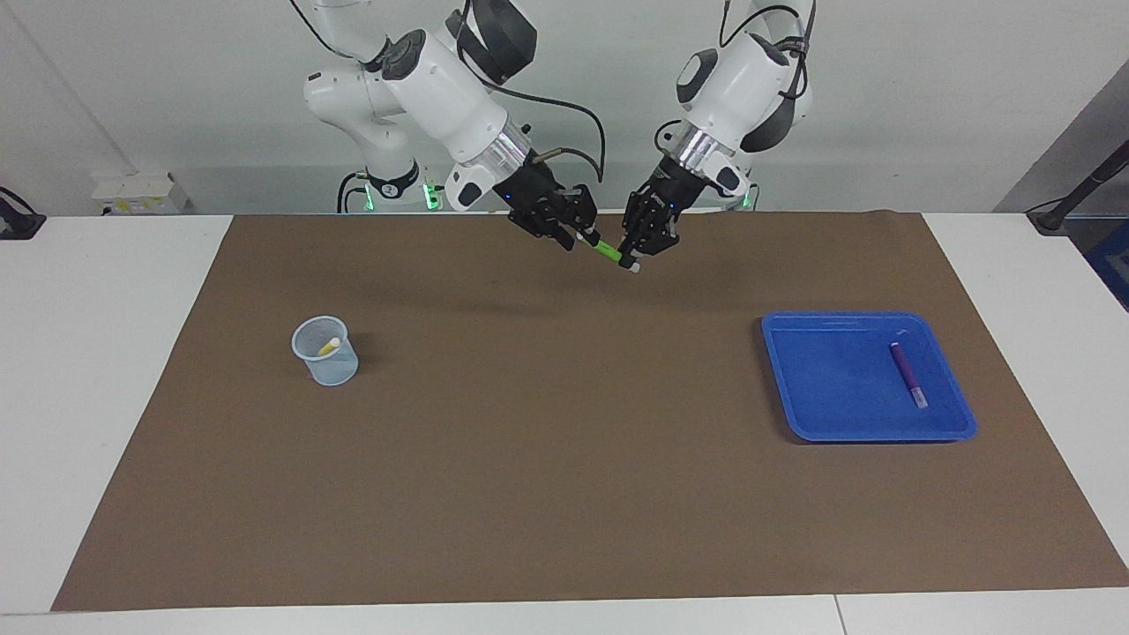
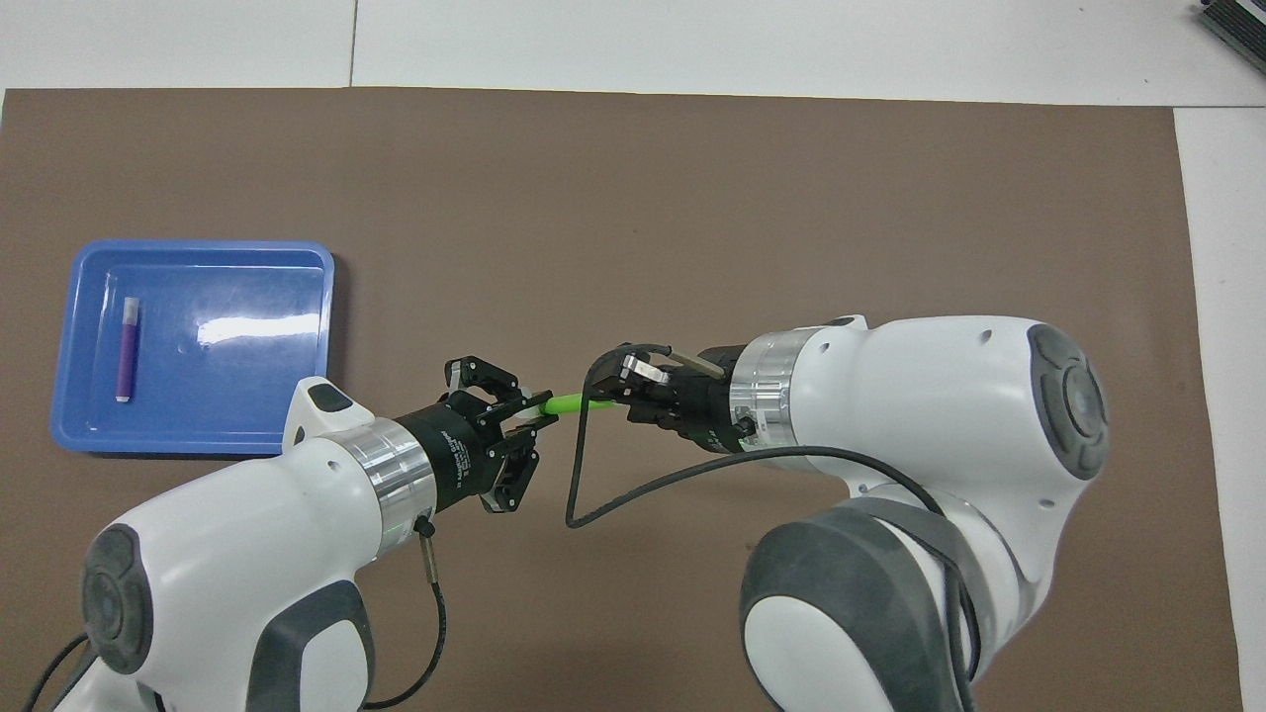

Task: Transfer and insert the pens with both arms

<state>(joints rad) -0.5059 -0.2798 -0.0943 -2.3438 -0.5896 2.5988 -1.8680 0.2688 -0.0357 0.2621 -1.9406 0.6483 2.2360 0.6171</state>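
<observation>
The green pen hangs in the air between the two grippers, over the middle of the mat; it also shows in the overhead view. My left gripper is shut on its whitish end. My right gripper is at the pen's other end. The purple pen lies in the blue tray. The yellow pen stands in the clear cup.
A brown mat covers the table. The tray is toward the left arm's end, the cup toward the right arm's end. The cup is hidden under the right arm in the overhead view.
</observation>
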